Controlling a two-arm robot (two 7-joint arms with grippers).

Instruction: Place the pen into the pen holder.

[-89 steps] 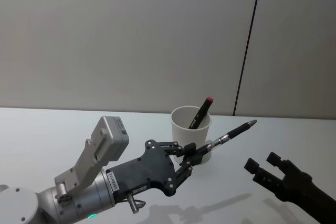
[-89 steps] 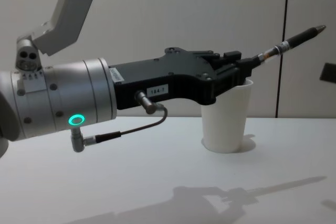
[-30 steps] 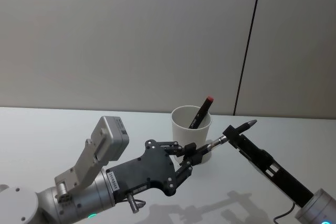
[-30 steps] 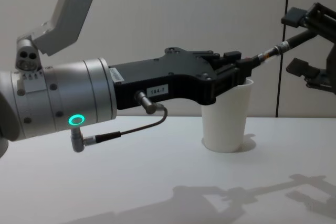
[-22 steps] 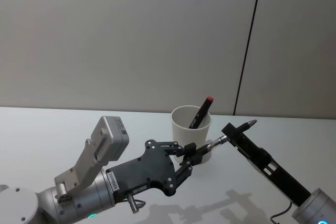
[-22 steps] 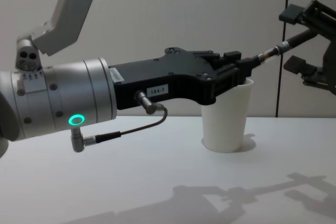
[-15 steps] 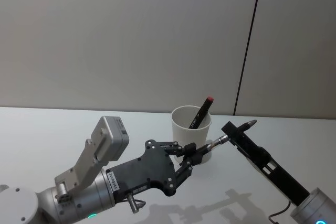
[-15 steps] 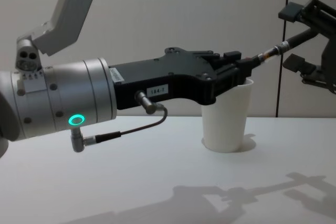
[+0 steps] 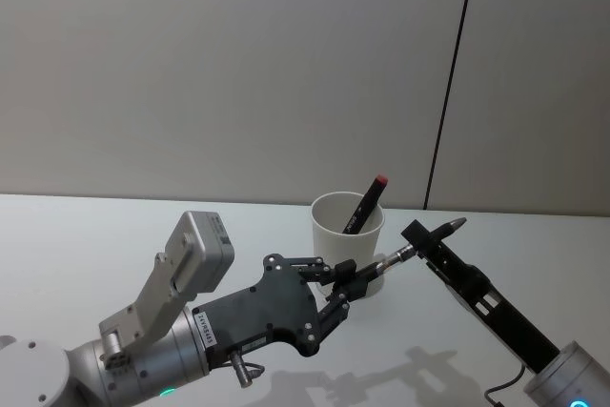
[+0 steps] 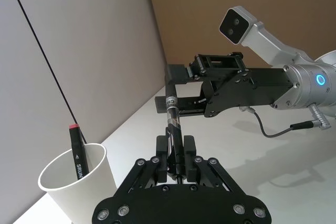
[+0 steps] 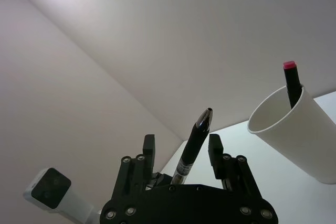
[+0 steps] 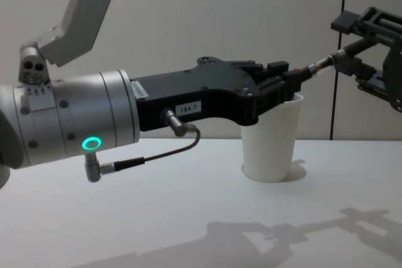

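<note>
- The left gripper (image 9: 355, 278) pinches one end of a dark pen (image 9: 419, 240) and holds it in the air, slanting upward, just in front of and to the right of the pen holder (image 9: 347, 227).
- The pen holder, a white paper cup, stands upright on the white bench (image 9: 114, 235) near the back wall.
- A black marker with a red cap (image 9: 365, 203) leans inside the cup, its tip rising above the rim.
- The right gripper (image 9: 426, 234) reaches in from the right and sits around the pen's free end; its fingers (image 11: 214, 148) flank the barrel on either side, and whether they press on it cannot be told.
- In the chest view, the pen (image 12: 320, 61) bridges the left gripper (image 12: 293, 80) and the right gripper (image 12: 352, 45), above the cup (image 12: 270, 145).
</note>
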